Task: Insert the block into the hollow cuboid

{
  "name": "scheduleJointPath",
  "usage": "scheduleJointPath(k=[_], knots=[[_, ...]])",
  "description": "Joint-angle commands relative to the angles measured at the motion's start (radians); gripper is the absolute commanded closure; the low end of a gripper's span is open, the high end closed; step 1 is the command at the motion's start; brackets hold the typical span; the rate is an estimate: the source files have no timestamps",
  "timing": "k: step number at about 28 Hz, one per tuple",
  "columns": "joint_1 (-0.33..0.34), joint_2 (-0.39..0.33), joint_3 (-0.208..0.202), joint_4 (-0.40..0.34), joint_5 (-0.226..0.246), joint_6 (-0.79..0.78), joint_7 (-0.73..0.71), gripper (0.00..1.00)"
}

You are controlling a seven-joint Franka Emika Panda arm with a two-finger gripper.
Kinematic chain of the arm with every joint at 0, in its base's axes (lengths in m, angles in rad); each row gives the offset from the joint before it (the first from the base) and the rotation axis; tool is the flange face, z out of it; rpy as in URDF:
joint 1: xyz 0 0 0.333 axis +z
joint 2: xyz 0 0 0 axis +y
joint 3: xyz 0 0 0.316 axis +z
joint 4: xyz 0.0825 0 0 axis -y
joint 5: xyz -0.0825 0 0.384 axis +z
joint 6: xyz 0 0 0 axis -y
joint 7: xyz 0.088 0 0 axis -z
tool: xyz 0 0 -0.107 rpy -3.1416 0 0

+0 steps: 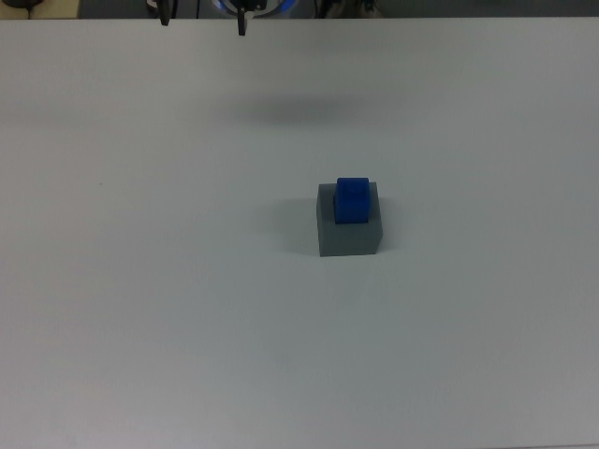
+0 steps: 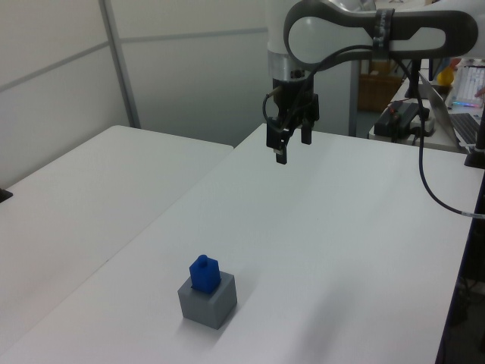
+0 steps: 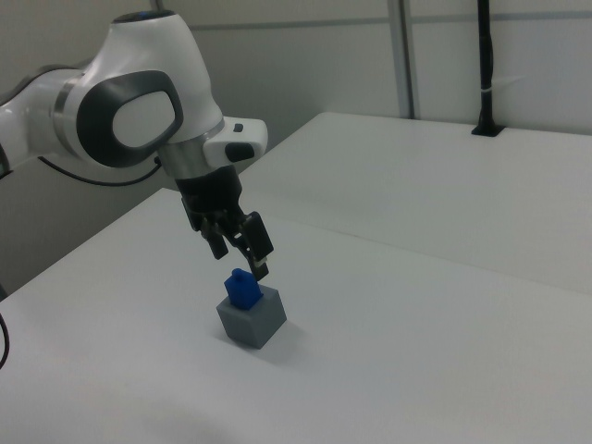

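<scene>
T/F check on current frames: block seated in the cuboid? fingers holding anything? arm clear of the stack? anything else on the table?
1. The blue block sits in the top of the grey hollow cuboid. True.
2. The gripper holds the block. False: its fingers are open and empty.
3. The gripper hangs above the table, well away from the cuboid. True.
4. The block lies on the table beside the cuboid. False: it stands upright in the cuboid, its upper part protruding.

Top view steeply downward, left and right views oblique from seemingly opposite sides, all sharing the table (image 2: 341, 227).
</scene>
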Motion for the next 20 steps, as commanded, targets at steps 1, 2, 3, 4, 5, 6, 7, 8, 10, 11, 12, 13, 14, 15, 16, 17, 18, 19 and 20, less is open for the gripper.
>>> scheduleJointPath(k=[1, 2, 3, 4, 5, 6, 7, 8, 10, 11, 12, 13, 14, 15, 16, 17, 18, 19, 20], knots=[[-0.004, -0.009, -0.018, -0.005, 0.035, 0.03, -0.028, 0.0], [-0.009, -0.008, -0.016, -0.002, 0.037, 0.031, -0.028, 0.0], [-0.024, -0.006, -0.016, -0.002, 0.041, 0.034, -0.03, 0.0], [-0.029, -0.006, -0.015, 0.0, 0.043, 0.036, -0.03, 0.0], [-0.033, -0.005, -0.013, 0.0, 0.044, 0.037, -0.031, 0.0], [-0.035, -0.003, -0.012, 0.001, 0.044, 0.039, -0.034, 0.0], [-0.035, -0.003, -0.012, 0.004, 0.046, 0.039, -0.04, 0.0], [-0.038, 0.002, -0.009, 0.006, 0.046, 0.039, -0.056, 0.0], [-0.045, 0.003, -0.006, 0.007, 0.046, 0.039, -0.064, 0.0], [-0.05, 0.005, -0.003, 0.01, 0.046, 0.039, -0.064, 0.0], [-0.058, 0.005, -0.001, 0.012, 0.047, 0.039, -0.064, 0.0], [-0.059, 0.005, -0.001, 0.012, 0.049, 0.039, -0.064, 0.0], [-0.059, 0.005, -0.001, 0.012, 0.052, 0.039, -0.064, 0.0], [-0.059, 0.005, -0.001, 0.012, 0.053, 0.039, -0.064, 0.0], [-0.059, 0.005, -0.001, 0.012, 0.056, 0.039, -0.064, 0.0], [-0.059, 0.005, -0.001, 0.012, 0.058, 0.037, -0.064, 0.0], [-0.059, 0.005, 0.0, 0.012, 0.058, 0.036, -0.064, 0.0], [-0.059, 0.005, 0.001, 0.012, 0.058, 0.036, -0.064, 0.0], [-0.059, 0.005, 0.001, 0.012, 0.058, 0.036, -0.064, 0.0]])
